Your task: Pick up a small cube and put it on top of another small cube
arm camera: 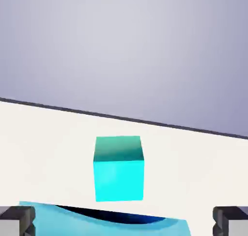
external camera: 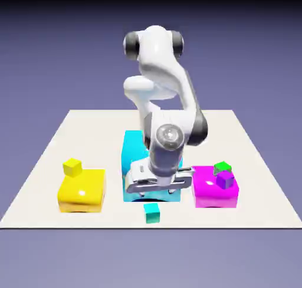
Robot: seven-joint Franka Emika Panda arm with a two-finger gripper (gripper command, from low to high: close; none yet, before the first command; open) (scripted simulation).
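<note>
One tiny teal-green cube point(external camera: 152, 213) sits at the near edge of the cream bench point(external camera: 35, 208), just nearer than the big glossy cyan block point(external camera: 134, 163). The tool point(arm camera: 124, 221) hangs empty, fingers wide apart; best to centre over the cube, square to its faces, and descend straight, clearing the block.
</note>
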